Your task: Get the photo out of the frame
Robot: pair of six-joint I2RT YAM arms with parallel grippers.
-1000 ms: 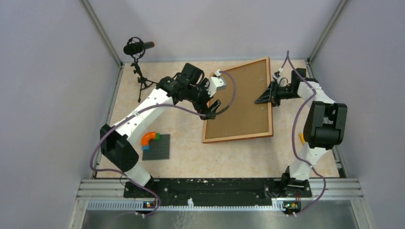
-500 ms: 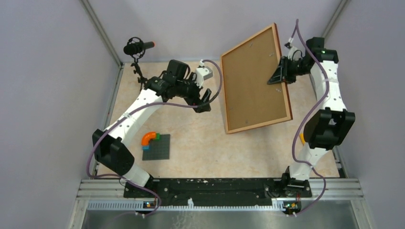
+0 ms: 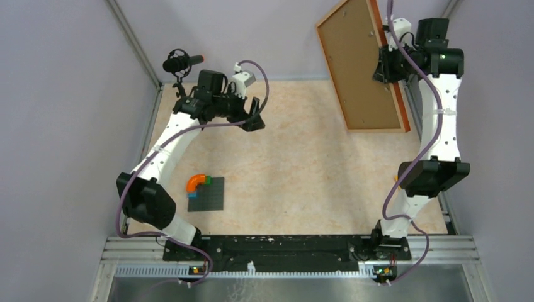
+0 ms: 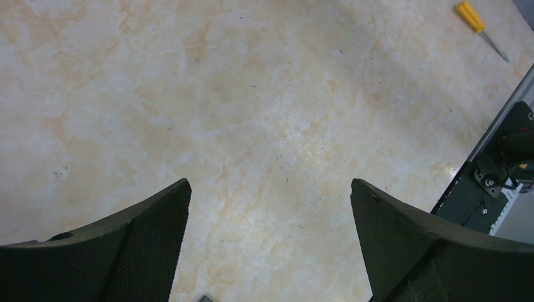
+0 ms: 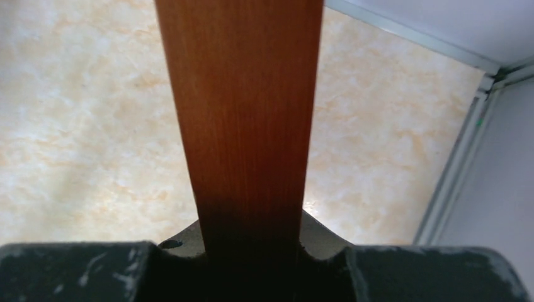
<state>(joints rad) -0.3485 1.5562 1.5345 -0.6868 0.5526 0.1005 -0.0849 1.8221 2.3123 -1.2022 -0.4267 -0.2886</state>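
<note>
The frame [image 3: 362, 69] hangs in the air at the back right, tilted steeply, its brown fibreboard back towards the top camera. My right gripper [image 3: 385, 66] is shut on its right border. In the right wrist view the reddish-brown wooden edge [image 5: 242, 107] runs straight up out of my right gripper [image 5: 247, 233], pinched between the jaws. The photo is hidden from every view. My left gripper [image 3: 254, 116] hovers over the table at the back left, well apart from the frame. It is open, with only bare tabletop between the fingers [image 4: 145, 245] in the left gripper [image 4: 269, 184] view.
A microphone on a small stand [image 3: 182, 63] is at the back left corner. A grey studded baseplate [image 3: 206, 194] with an orange curved brick [image 3: 197, 181] lies front left. A yellow screwdriver [image 4: 478, 22] lies by the right arm [image 3: 398, 182]. Walls close in three sides.
My right gripper has lifted the frame off the table, up and to the right, tipping it steeply. My left arm has drawn back to the left, away from the frame.
</note>
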